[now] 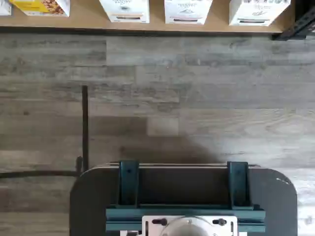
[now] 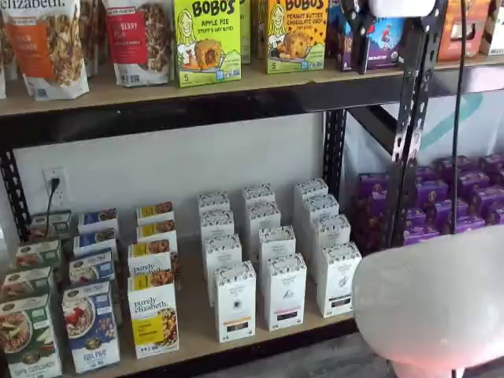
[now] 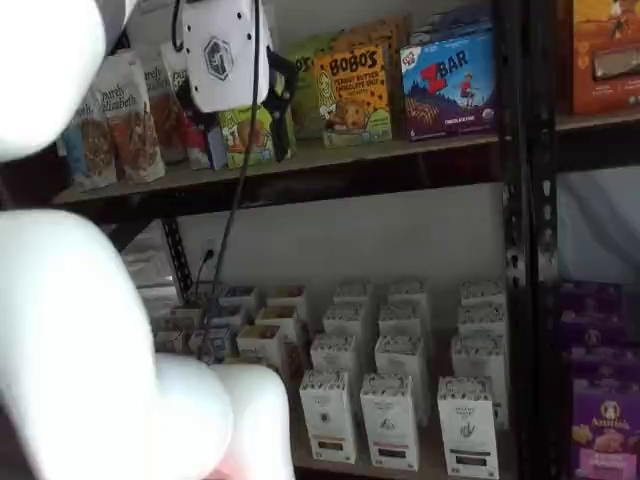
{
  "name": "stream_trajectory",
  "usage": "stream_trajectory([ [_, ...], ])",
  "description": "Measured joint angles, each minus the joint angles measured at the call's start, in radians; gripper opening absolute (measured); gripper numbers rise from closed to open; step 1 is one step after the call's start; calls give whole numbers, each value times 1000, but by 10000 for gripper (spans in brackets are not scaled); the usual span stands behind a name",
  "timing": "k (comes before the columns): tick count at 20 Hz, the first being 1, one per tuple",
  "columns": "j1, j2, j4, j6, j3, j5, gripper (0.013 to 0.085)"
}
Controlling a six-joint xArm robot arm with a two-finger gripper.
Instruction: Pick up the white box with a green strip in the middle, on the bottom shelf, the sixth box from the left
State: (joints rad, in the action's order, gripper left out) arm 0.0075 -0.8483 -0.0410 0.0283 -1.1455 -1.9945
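White box (image 2: 339, 280) at the front right of three white-carton rows on the bottom shelf (image 2: 197, 323), purple boxes (image 2: 441, 201) beyond an upright. Gripper (image 3: 235, 60) hangs high before the upper shelf (finger spacing indiscernible); the robot's white arm (image 2: 433, 303) blocks the foreground.

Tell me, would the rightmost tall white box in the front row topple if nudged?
Probably tippy: the white box stands tall and narrow on the bottom shelf. It looks like stiff cardboard with flat sides, so likely easy to grip. The carton behind may brace it.
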Motion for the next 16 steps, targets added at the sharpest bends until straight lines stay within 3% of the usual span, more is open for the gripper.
stream_trajectory([
  [3,75,9,82,38,-7,-15,850],
  [5,83,10,93,43,-6,-15,850],
  [10,64,-7,90,30,44,34,850],
  [14,59,-31,120,20,128,104,850],
  [16,32,-54,117,1,197,171,850],
])
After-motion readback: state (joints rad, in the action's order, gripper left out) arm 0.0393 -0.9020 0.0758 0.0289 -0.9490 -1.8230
